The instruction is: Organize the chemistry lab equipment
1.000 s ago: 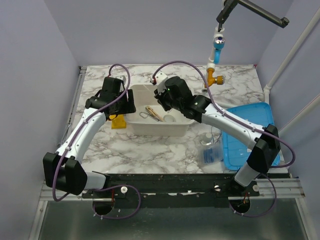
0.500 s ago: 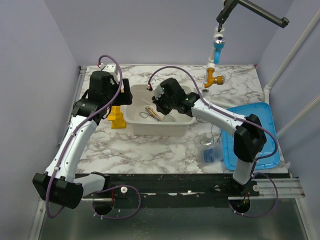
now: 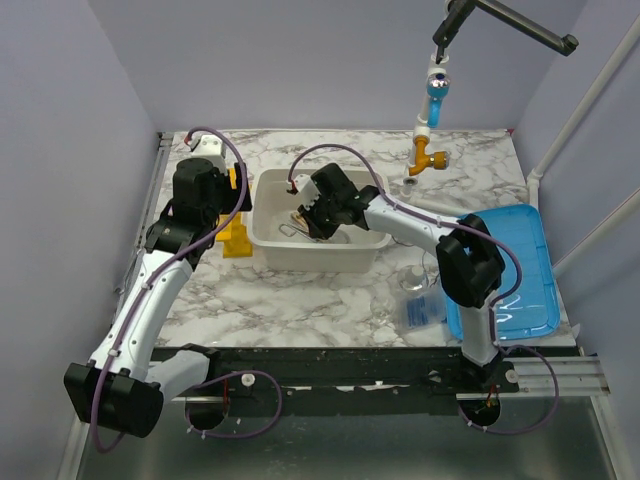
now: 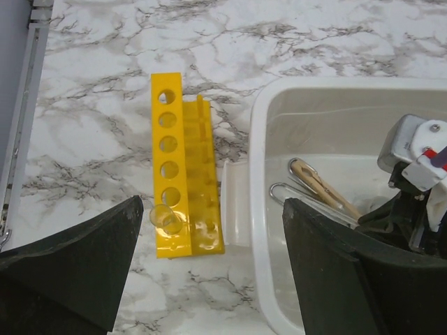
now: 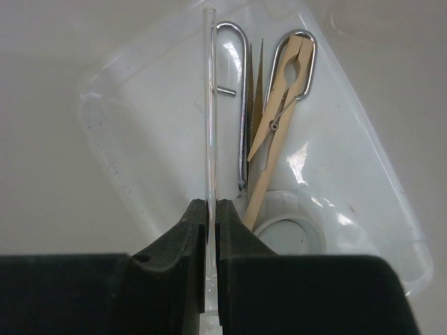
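Glass rod (image 5: 209,105) juts forward, pinched in right tool (image 5: 211,209).

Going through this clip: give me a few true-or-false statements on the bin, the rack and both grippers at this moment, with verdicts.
1. The right gripper is shut on a thin glass rod. True.
2. The yellow rack sits inside the white bin. False: it lies on the table beside the bin.
3. The left gripper grips the rack. False: it is open over it, holding nothing.
4. The metal tongs lie in the bin. True.
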